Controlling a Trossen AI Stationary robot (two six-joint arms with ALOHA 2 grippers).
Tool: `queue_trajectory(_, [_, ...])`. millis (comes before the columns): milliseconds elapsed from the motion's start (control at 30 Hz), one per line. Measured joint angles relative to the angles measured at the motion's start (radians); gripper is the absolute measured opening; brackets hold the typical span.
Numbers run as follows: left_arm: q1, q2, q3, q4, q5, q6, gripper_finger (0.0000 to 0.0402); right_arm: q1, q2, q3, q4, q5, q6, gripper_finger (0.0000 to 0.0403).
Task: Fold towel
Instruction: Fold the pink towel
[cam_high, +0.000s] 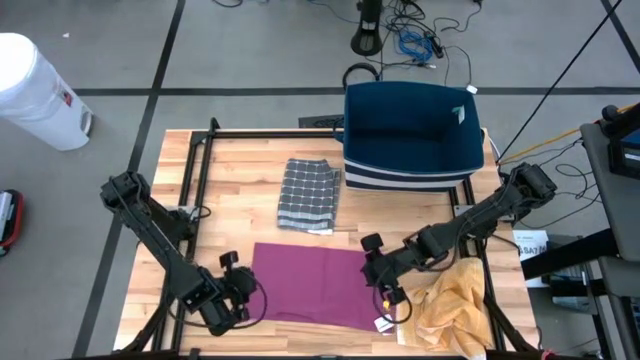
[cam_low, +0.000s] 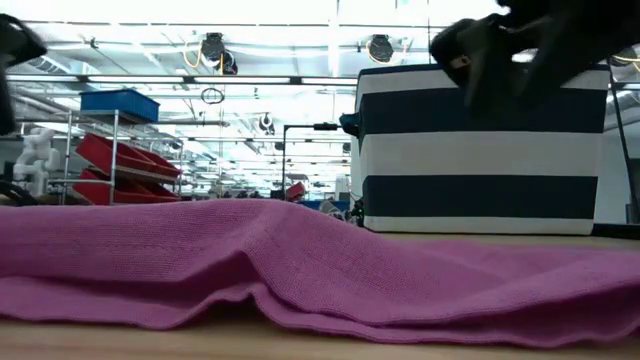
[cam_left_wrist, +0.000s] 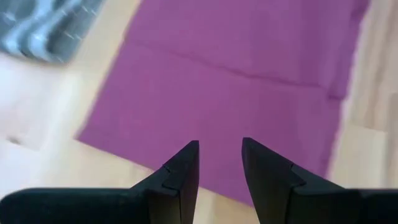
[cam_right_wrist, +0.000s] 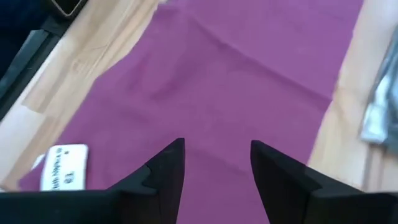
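Observation:
A purple towel (cam_high: 310, 285) lies flat on the wooden table near its front edge, folded into a rectangle with a crease across it (cam_left_wrist: 249, 74). It fills the foreground of the low view (cam_low: 300, 260). My left gripper (cam_high: 243, 287) hovers open above the towel's left edge, with only the cloth below showing between its fingers (cam_left_wrist: 221, 152). Above the towel's right end, my right gripper (cam_high: 372, 265) is also open and holds nothing (cam_right_wrist: 217, 152). A white label (cam_right_wrist: 62, 167) lies by the towel's front right corner.
A folded grey checked cloth (cam_high: 308, 193) lies behind the towel. A navy and white striped bin (cam_high: 412, 135) stands at the back right. A crumpled yellow cloth (cam_high: 452, 305) lies at the front right. A black metal frame (cam_high: 195, 150) borders the table.

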Motion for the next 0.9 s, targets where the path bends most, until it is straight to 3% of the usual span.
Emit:
queue_trajectory(433, [-0.063, 0.041, -0.001, 0.113, 0.019, -0.192, 0.0129, -0.231, 0.017, 0.001, 0.308, -0.225, -0.225, 0.0169])
queue_trajectory(600, [-0.054, 0.136, -0.003, 0.118, 0.080, -0.182, 0.0129, -0.280, 0.089, 0.001, 0.293, -0.289, -0.213, 0.0169])
queue_trajectory(900, [-0.051, 0.153, -0.003, 0.096, 0.053, -0.131, 0.0129, -0.276, 0.200, 0.001, 0.214, -0.350, -0.157, 0.0169])
